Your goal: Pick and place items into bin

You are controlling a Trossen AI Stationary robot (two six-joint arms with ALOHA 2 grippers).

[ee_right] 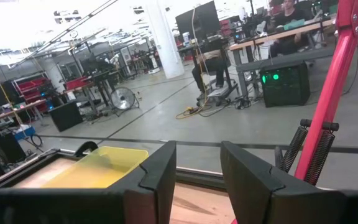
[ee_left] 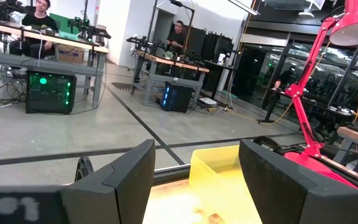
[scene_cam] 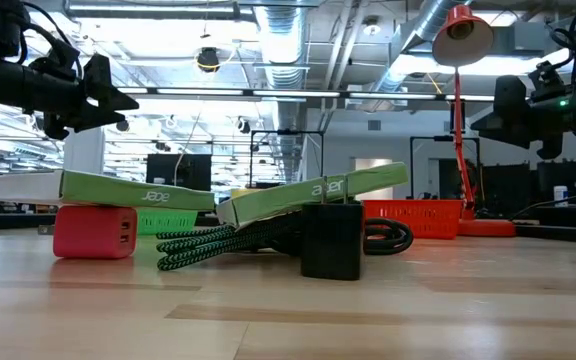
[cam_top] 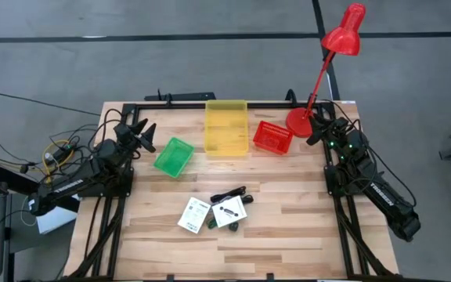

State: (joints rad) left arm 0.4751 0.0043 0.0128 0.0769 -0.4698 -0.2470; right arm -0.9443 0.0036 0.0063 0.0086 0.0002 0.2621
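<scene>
Two flat white packets [cam_top: 195, 215] [cam_top: 229, 211] lie near the middle of the table. A black cable bundle [cam_top: 229, 196] lies against their far side. In the low view both packets [scene_cam: 138, 190] [scene_cam: 313, 192] sit tilted, one propped on the pink cube [scene_cam: 95, 232], the other over the cable [scene_cam: 228, 240] behind the black cube [scene_cam: 331, 240]. My left gripper [cam_top: 142, 135] [ee_left: 194, 180] hovers open above the table's far left, beside the green bin [cam_top: 173, 157]. My right gripper [cam_top: 317, 129] [ee_right: 197, 180] hovers open at the far right, by the lamp base [cam_top: 297, 121].
Three bins stand in a row along the far side: green, yellow [cam_top: 225, 127] and red [cam_top: 272, 138]. A red desk lamp [cam_top: 343, 35] rises from the far right corner. A black frame [cam_top: 210, 100] edges the table. Bare wood lies on the near side of the items.
</scene>
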